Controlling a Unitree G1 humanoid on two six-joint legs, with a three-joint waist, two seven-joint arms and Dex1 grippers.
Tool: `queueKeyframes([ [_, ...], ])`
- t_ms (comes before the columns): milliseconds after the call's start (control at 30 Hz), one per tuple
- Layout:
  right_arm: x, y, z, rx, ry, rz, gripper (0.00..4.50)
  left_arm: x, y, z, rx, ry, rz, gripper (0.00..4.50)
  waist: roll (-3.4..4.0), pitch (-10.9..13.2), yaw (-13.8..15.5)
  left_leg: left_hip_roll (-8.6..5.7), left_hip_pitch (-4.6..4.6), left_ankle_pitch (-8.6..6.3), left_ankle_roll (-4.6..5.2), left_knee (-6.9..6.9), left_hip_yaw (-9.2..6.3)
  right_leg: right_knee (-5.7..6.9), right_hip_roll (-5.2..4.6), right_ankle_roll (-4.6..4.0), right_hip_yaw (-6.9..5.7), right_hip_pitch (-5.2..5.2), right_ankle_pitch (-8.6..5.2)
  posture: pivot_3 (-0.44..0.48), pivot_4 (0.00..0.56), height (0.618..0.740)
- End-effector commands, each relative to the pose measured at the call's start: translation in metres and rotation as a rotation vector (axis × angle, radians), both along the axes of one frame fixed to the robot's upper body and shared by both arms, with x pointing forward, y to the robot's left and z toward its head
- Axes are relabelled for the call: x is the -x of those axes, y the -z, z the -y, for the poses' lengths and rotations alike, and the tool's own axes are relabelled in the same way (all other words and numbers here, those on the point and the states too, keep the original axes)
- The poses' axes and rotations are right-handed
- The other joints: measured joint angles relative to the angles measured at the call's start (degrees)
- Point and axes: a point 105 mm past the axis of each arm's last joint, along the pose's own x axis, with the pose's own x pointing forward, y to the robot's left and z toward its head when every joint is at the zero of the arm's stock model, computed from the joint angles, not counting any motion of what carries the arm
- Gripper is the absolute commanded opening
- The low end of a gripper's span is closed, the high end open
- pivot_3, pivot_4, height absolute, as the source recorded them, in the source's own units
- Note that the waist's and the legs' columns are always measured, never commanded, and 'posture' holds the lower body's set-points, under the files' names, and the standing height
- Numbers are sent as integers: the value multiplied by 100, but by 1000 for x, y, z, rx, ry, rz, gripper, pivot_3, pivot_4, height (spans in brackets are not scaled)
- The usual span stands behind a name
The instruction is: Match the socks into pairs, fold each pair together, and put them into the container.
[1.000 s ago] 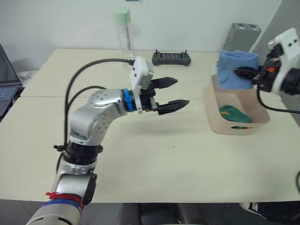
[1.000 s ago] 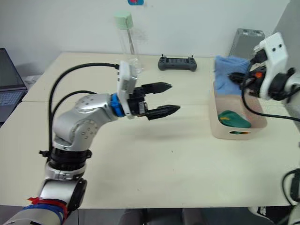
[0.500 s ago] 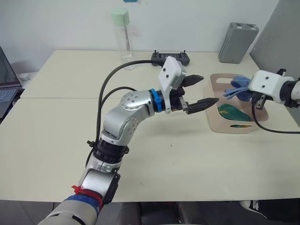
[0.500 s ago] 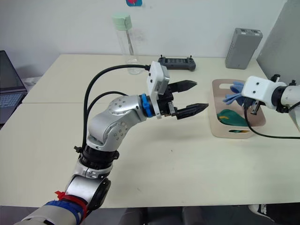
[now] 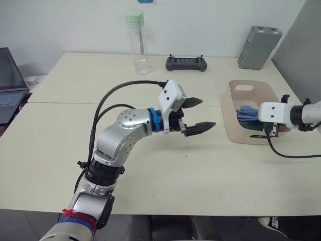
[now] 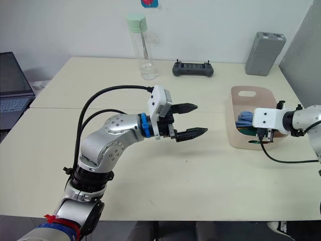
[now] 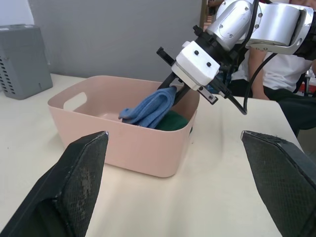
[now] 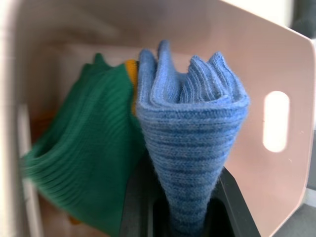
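The left gripper (image 5: 198,114) hovers over the table (image 5: 200,165), fingers spread and empty. Beyond it, the right gripper (image 7: 170,90) pinches the folded blue socks (image 8: 190,133) inside the pink container (image 7: 148,148), touching the green socks (image 8: 84,163).

Silver jointed arms, blue wrist ring, black cables, white camera blocks

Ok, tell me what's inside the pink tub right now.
The pale pink plastic tub holds the folded light blue socks, pinched in the right gripper, lying against dark green socks. A yellow edge shows between them. The tub's bottom beneath is partly covered.
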Motion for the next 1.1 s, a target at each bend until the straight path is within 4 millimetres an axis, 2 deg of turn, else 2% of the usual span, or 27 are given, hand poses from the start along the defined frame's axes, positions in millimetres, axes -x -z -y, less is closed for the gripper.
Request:
queueKeyframes([
  [33,5,-15,2,34,-28,9,961,1,-16,2,32,12,64,4500,0,0,-2,-1,0,0,0,4,0,0,0,3,0,1,0,0,150,740],
  [267,19,-41,1,37,-54,-68,3370,-2,-14,0,25,10,76,4500,14,8,-8,-3,1,0,0,20,-2,0,-2,14,0,11,5,0,150,740],
  [367,34,-63,7,49,-35,-145,4462,-1,-15,-1,23,21,81,4500,18,11,-7,-3,1,0,1,19,-4,-1,-2,13,-1,13,5,0,150,740],
  [467,40,-83,12,60,-11,-165,4489,0,-19,1,33,36,84,4500,30,18,-8,-5,0,0,1,20,-2,-1,-5,13,0,13,5,0,150,740],
  [633,8,-104,12,25,18,22,4489,1,-26,12,54,61,102,4500,29,18,-47,-6,6,0,1,25,-1,-2,-5,24,2,17,6,0,150,740],
  [767,-7,-93,7,-10,1,32,3557,4,-33,24,59,98,124,4500,29,18,-37,-9,8,1,1,29,-2,-2,-5,32,4,20,11,0,150,740],
  [967,-20,-65,8,-10,-4,-19,1318,3,-36,29,58,99,133,4500,31,19,-21,-11,7,1,2,23,-1,-2,-8,22,5,19,16,0,150,740],
  [1100,-21,-30,11,-30,10,-116,25,3,-35,28,53,92,133,4500,31,19,-24,-11,7,0,2,22,-1,-2,-8,21,5,20,16,0,150,740],
])
